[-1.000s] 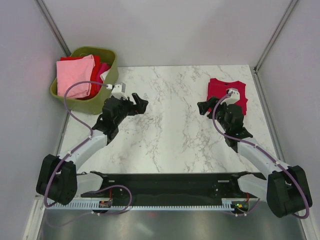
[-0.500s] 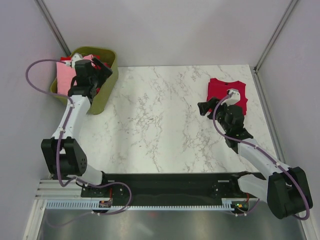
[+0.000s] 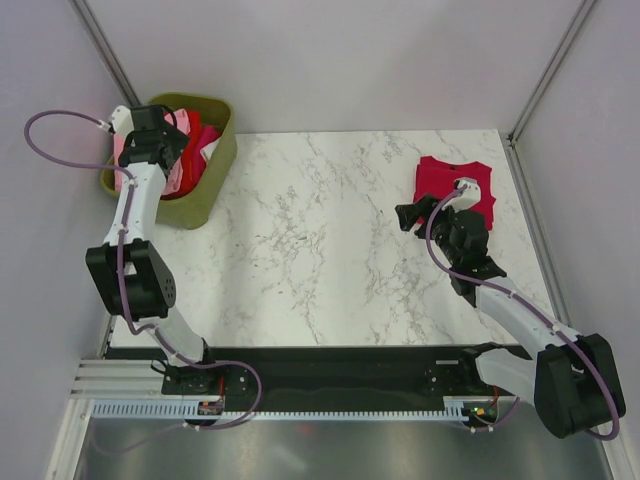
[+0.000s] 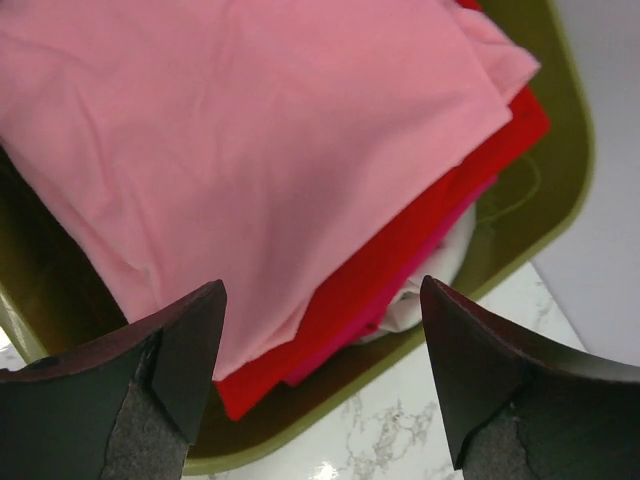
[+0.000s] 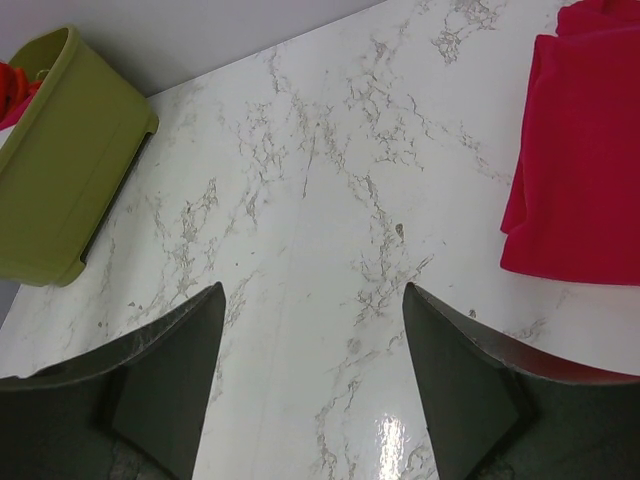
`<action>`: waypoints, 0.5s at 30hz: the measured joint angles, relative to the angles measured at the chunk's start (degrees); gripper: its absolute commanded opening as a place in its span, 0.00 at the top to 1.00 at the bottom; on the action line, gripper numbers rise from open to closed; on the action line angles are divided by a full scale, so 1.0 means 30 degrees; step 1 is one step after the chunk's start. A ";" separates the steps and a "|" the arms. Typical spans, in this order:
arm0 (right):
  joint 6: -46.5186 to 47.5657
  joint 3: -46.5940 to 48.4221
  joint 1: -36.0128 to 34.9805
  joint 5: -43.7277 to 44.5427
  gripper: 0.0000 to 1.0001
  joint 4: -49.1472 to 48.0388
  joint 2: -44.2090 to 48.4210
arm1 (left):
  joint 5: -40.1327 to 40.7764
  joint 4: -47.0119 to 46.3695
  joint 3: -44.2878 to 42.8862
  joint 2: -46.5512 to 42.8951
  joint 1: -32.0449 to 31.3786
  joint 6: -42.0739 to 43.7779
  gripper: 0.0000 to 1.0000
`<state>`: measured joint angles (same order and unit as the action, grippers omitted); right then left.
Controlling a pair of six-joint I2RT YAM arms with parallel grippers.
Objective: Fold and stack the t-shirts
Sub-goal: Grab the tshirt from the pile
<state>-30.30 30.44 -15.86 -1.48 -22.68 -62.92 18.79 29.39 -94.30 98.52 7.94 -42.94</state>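
Note:
Several t-shirts lie piled in the olive-green basket (image 4: 563,120): a light pink one (image 4: 250,130) on top, then bright red (image 4: 420,220), hot pink (image 4: 350,335) and white (image 4: 440,272). My left gripper (image 4: 320,285) hangs open just above the pile's near edge, with nothing between its fingers; from above it (image 3: 170,150) sits over the basket (image 3: 218,150). A dark crimson t-shirt (image 3: 440,178) lies folded at the table's far right. My right gripper (image 3: 408,215) is open over bare marble to the left of that shirt (image 5: 580,150), also empty (image 5: 312,287).
The basket stands at the table's far-left corner against the left wall, and appears in the right wrist view too (image 5: 70,170). White marble table (image 3: 320,250) stretches between the basket and the crimson shirt. Walls close in on both sides.
My left arm has swung from the table's left-middle out over the basket and risen a little. The right arm has not moved.

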 measured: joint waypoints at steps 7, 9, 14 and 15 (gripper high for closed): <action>-0.0007 0.0000 0.0000 0.0007 0.20 0.0000 -0.0007 | 0.0750 0.0867 -0.0219 0.1545 0.0321 0.0583 0.37; -0.0007 0.0000 0.0000 0.0007 0.20 0.0007 -0.0015 | 0.0750 0.0984 -0.0219 0.1668 0.0328 0.0736 0.54; -0.0022 0.0000 0.0000 0.0073 0.20 0.0007 -0.0117 | 0.0466 0.1056 -0.0262 0.1690 0.0350 0.0918 0.98; -0.0029 0.0000 0.0000 0.0080 0.20 0.0000 -0.0168 | 0.0233 0.1056 -0.0262 0.1690 0.0386 0.1035 0.98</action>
<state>-30.39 30.44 -15.86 -1.23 -22.68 -63.42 19.49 32.56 -95.09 103.59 9.10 -39.83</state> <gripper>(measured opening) 0.800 0.057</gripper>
